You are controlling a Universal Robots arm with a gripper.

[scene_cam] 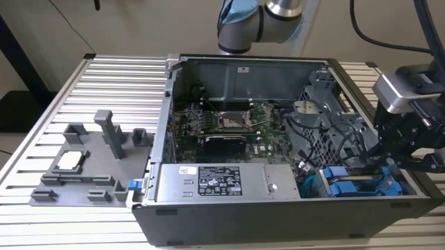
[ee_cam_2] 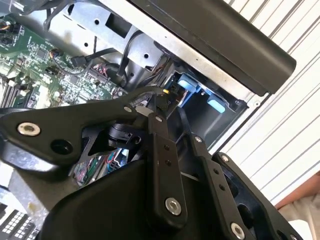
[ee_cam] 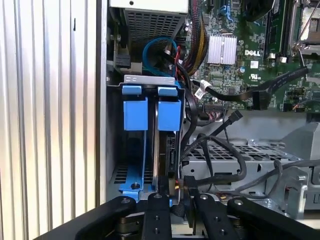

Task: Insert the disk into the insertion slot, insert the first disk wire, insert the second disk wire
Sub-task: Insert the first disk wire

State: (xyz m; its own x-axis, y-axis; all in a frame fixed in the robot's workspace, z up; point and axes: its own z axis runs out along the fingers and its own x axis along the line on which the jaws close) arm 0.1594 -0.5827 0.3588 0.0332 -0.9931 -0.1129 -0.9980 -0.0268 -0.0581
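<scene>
Ext. view, L to R: grey fixture tray (scene_cam: 94, 162) w/ a square chip (scene_cam: 71, 160); open PC case (scene_cam: 278, 219). First wrist view: drive bay (ee_cam: 148, 80) holds two blue carriers. Disk (ee_cam: 169, 115) sits in the bay beside the other carrier (ee_cam: 135, 112). Gripper (ee_cam: 181, 195) at the disk's rear edge, fingers nearly together, holding nothing.

Ribbed silver aluminium table (scene_cam: 118, 73), plain beige wall (scene_cam: 153, 26) rising behind it, soft even indoor light

Arm (scene_cam: 261, 23) overhead, pincer (scene_cam: 387, 162) low at the exterior view's right.
</scene>
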